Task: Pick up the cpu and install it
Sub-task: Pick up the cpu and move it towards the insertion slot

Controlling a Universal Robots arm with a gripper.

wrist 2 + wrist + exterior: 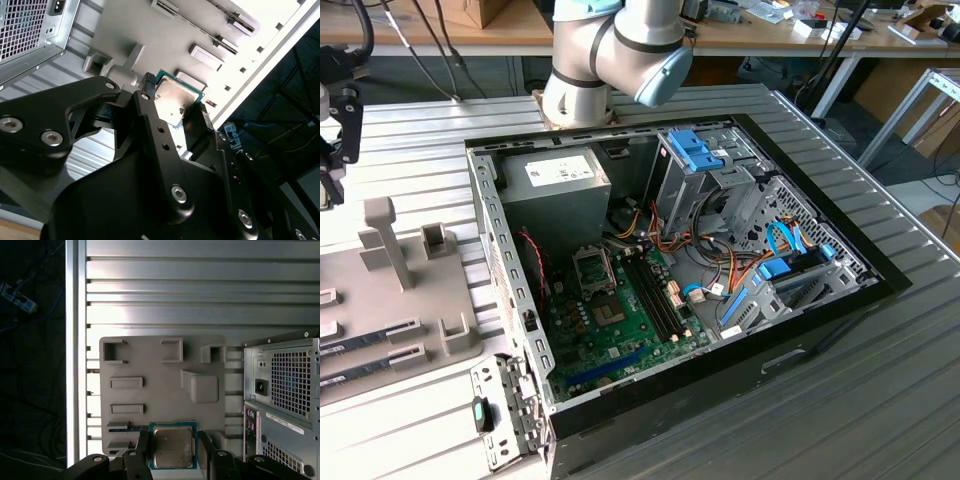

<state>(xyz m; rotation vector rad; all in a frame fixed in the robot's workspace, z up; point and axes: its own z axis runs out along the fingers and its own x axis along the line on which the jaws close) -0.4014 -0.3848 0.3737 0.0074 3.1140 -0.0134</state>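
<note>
The cpu [172, 446] is a small square chip with a silvery top and a thin green rim. It sits between my gripper's [173, 442] two black fingers [141, 447], which are shut on its opposite edges. In the second wrist view the cpu [176, 99] is gripped the same way by my gripper [175, 95], held above the grey fixture plate [130, 30]. In the exterior view the gripper's black body [335, 140] hangs at the left edge, over the fixture plate [380, 320]. The open computer case [670, 270] holds a green motherboard [620, 320] with a square socket [592, 268].
The grey fixture plate [150, 365] has raised blocks and slots, and long thin sticks [370, 335] lie in it. A grey power-supply box [555, 185] fills the case's back corner, with cables and blue drive brackets [695, 150] beside it. The case's perforated rear wall [287, 385] stands next to the plate.
</note>
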